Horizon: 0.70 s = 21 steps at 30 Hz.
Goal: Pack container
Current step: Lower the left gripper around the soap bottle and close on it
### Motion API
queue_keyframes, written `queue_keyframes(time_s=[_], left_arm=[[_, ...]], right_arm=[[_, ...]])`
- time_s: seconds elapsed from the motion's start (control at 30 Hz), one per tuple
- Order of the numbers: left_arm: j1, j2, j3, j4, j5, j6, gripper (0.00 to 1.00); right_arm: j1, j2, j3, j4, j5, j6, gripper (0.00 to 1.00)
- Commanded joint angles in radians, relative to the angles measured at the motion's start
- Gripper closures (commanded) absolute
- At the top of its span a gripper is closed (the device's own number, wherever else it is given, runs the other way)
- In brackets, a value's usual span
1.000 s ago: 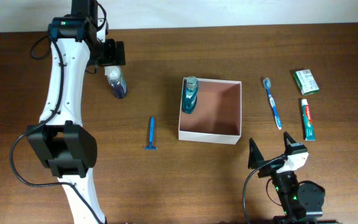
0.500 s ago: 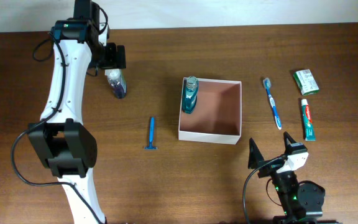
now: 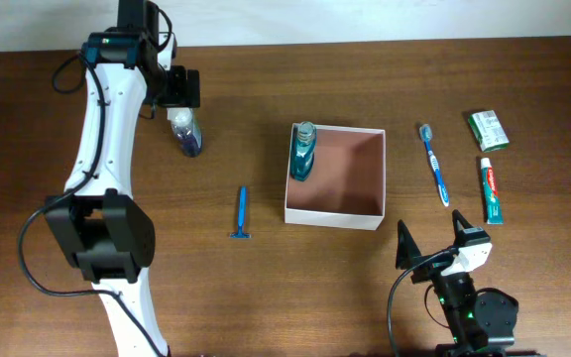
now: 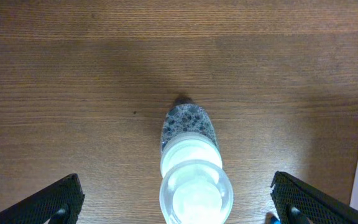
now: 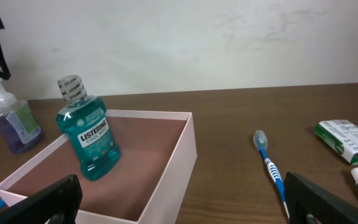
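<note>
Cardboard container (image 3: 350,178), overhead: mid-bench, mouthwash bottle (image 3: 303,152) in its far-left corner; left tool (image 3: 179,97) spread over soap bottle (image 3: 186,134), right tool (image 3: 432,243) spread, empty. Left wrist: soap bottle between wide fingers, ungripped. Right wrist: thin walls; likely light, crushable, so pinch one wall near a corner.

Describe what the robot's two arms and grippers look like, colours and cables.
The left arm has white links with black joint housings, a looping black cable and a small green light near the top. The left gripper is black. The right arm is mostly black with a white wrist piece, green lights and black cables; the right gripper has black pointed fingers.
</note>
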<state>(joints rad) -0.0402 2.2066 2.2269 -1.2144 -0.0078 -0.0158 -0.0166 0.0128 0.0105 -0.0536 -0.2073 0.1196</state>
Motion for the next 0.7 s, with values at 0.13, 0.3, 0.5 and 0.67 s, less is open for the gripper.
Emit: queue_keyframes(time_s=[0.13,0.3,0.5,0.67], left_arm=[[-0.005,0.056,-0.008,0.007,-0.007,0.048,0.02],[-0.005,0.056,-0.008,0.013,-0.007,0.048,0.02],[-0.005,0.056,-0.008,0.01,-0.007,0.048,0.02],[-0.005,0.056,-0.008,0.008,-0.007,0.048,0.02]], right_arm=[[0.01,-0.009,-0.005,-0.006,0.002,-0.008,0.02],[0.01,-0.009,-0.005,-0.006,0.002,-0.008,0.02],[0.01,-0.009,-0.005,-0.006,0.002,-0.008,0.02],[0.01,-0.009,-0.005,-0.006,0.002,-0.008,0.02]])
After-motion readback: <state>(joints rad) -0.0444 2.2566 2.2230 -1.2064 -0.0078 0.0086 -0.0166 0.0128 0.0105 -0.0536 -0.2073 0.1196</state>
